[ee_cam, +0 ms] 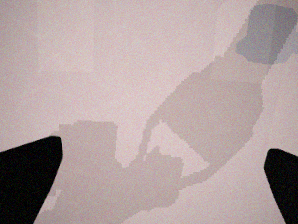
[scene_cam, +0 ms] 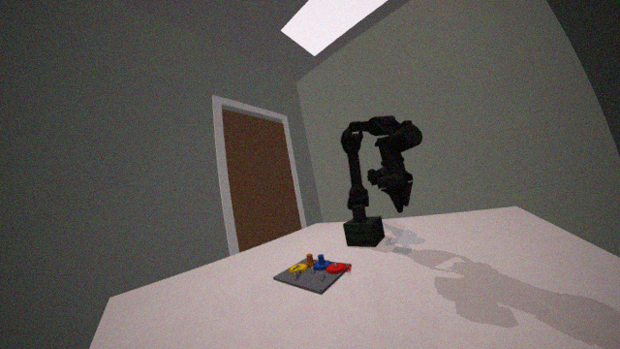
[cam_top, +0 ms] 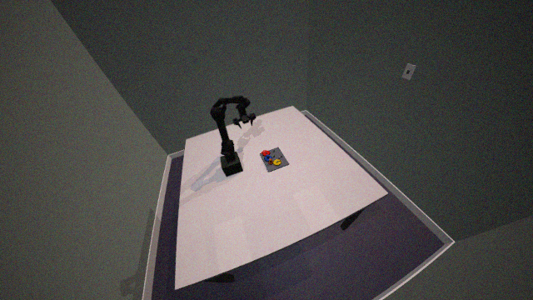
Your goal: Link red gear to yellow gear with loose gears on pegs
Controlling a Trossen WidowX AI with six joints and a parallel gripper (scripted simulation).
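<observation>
The claw hangs with its fingers apart, away from the board. In the top view, the blue gear and orange gear sit between red at eleven o'clock and yellow at five.
</observation>
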